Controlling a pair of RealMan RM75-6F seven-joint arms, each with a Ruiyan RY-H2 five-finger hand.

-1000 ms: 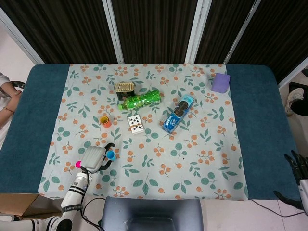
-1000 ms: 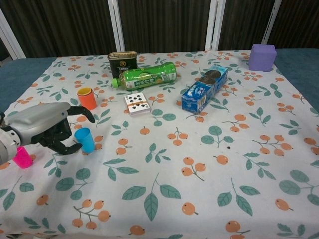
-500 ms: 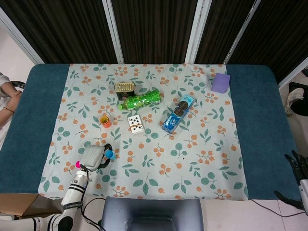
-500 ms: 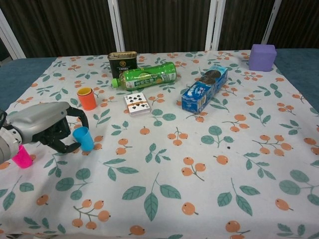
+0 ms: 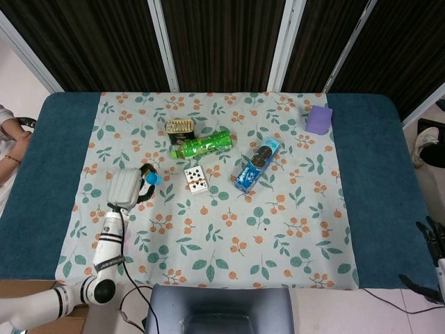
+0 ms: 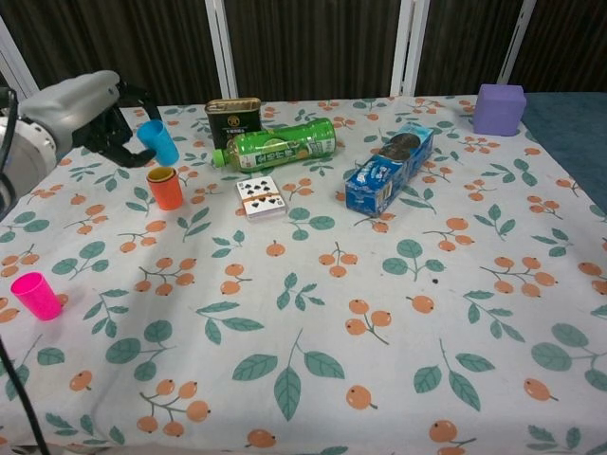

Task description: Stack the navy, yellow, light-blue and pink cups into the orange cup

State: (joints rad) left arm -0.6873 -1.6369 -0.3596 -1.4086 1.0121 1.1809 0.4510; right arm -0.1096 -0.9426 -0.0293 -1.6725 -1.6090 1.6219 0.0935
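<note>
At the far left of the chest view the pink cup stands alone on the tabletop, well apart from the rest, not yet stacked. Up at the upper left, the left hand grasps the light-blue cup, tilted and held in the air just above and slightly left of the orange cup. Half a second ago this cup and hand were low near the pink cup; they have since lifted and travelled to the orange cup, so the carry looks nearly done and the next move is likely to lower and drop it in.

The orange cup shows a yellow rim, so the yellow cup seems already nested; the navy one cannot be made out.

Further right lie a tin, a green bottle, playing cards, a blue cookie pack and, at the upper right, a purple block, all unmoved.

At the lower right edge of the head view the right hand hangs off the tabletop, grasping nothing, fingers apart, as before.
</note>
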